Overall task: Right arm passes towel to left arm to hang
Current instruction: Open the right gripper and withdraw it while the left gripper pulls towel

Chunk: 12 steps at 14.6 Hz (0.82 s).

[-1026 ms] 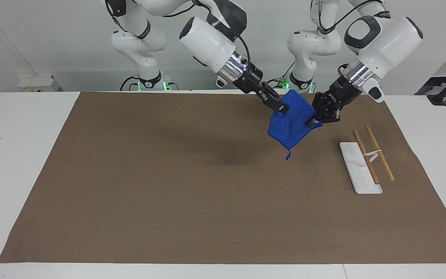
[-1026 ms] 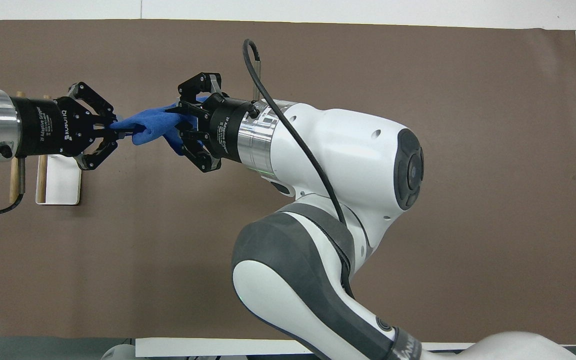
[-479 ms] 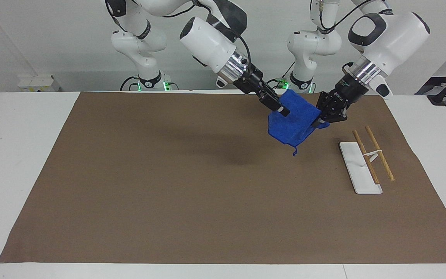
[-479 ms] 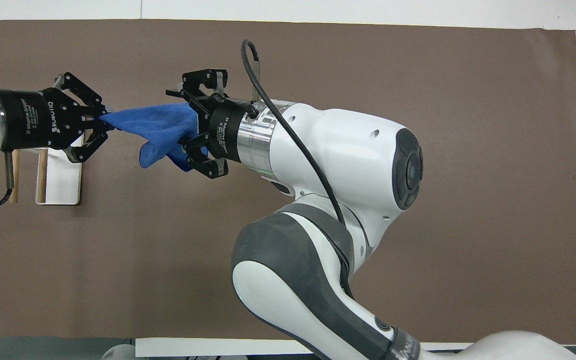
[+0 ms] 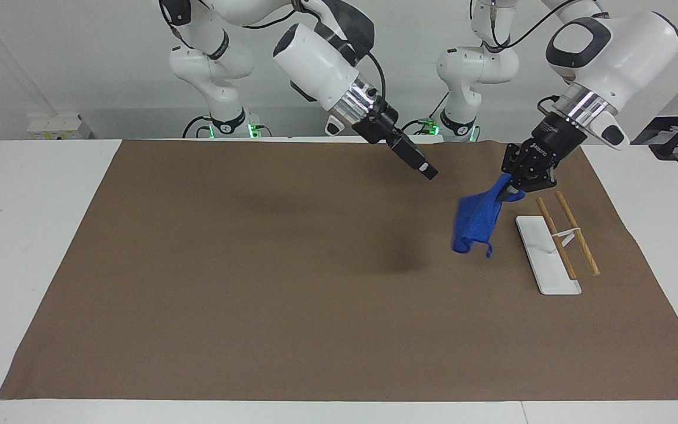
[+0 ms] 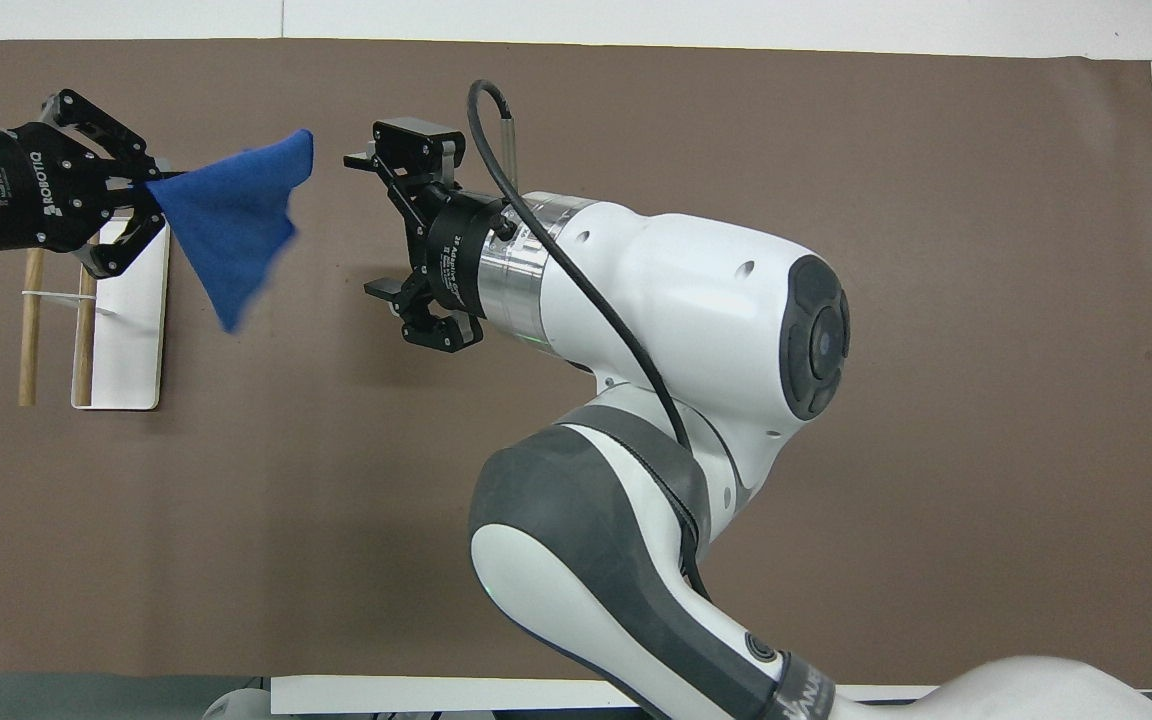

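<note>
While the bright blue fuzzy towel (image 5: 476, 224) hangs in the air by one pinched corner, the left arm's black two-finger pincer (image 5: 511, 189) is clamped tight on that corner, its fingertips meeting on the cloth. The towel droops from the grip and tapers to a point, with a short blue thread dangling at its lowest part, over the brown paper mat (image 5: 256, 282) that covers the white bench (image 5: 27, 194). It hangs just beside the small rack (image 5: 557, 247), a flat white base carrying two thin wooden rods, which stands toward the left arm's end of the bench; in the facing view the cloth does not touch the rack.

The right arm's black pincer (image 6: 383, 224) is over the mat near the middle of the bench, well apart from the towel. Its fingers (image 6: 406, 132) are spread wide, as the overhead view shows, and they hold nothing. The white right arm (image 6: 676, 300), with its broad dark elbow band, reaches in toward the left arm's end. The white left arm (image 5: 610, 53) slants down from above to its pincer, a silver wrist just above the black fingers.
</note>
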Each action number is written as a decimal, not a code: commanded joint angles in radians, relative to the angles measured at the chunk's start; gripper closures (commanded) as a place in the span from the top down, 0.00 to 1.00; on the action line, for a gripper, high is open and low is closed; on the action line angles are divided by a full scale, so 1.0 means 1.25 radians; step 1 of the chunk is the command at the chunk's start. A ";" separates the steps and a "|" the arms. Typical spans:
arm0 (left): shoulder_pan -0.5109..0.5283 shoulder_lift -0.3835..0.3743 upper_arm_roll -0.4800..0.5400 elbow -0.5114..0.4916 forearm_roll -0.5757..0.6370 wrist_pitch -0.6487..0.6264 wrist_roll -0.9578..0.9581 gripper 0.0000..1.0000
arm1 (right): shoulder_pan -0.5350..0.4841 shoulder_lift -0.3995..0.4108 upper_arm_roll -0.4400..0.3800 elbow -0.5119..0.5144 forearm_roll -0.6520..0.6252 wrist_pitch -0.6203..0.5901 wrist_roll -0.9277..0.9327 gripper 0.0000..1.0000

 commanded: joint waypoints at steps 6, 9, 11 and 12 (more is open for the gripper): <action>0.082 -0.018 -0.002 -0.055 0.035 0.020 0.134 0.00 | -0.030 -0.076 -0.176 -0.047 -0.208 -0.374 -0.588 0.99; 0.113 -0.067 -0.002 -0.161 0.060 0.081 0.145 0.00 | -0.029 -0.106 -0.292 -0.048 -0.259 -0.536 -0.828 0.99; 0.137 -0.070 -0.002 -0.207 0.060 0.119 0.186 0.00 | -0.027 -0.118 -0.377 -0.048 -0.306 -0.636 -0.975 0.99; 0.148 -0.069 -0.002 -0.223 0.060 0.140 0.223 0.00 | -0.025 -0.120 -0.422 -0.046 -0.319 -0.677 -1.040 0.99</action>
